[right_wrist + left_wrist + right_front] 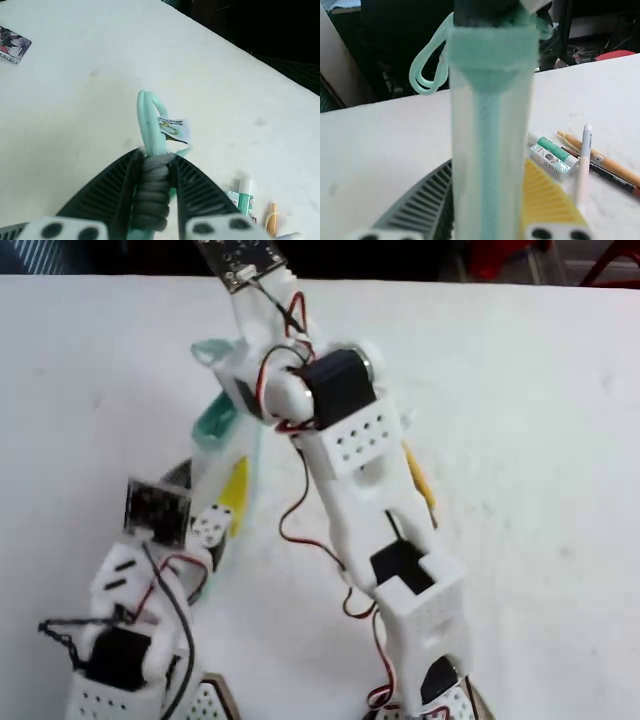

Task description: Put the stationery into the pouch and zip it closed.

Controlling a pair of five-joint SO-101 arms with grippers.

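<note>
pouch (490, 125): clear, with a mint green zip strip down its length. it is held off the white table (520, 390) between the two arms, long axis running from one gripper to the other. left gripper (487, 200): grey finger on one face of the pouch, yellow finger (547, 197) on the other, pressed together on the pouch body near its lower end. right gripper (154, 162): black fingers closed tight on a grey cord (152, 192) at the far end of the pouch. a mint loop (149, 120) and a small white tag (175, 130) stick out just past the fingertips. stationery lies loose on the table beside the pouch, outside it: a green and white tube (551, 156), a white pen (584, 160), an orange pen (605, 162) and a dark pen (607, 176), bunched together, some touching. cannot tell whether the zip is open or closed, nor whether anything sits inside the pouch. a small printed card (12, 44) lies flat on the table, well apart from the rest.
</note>
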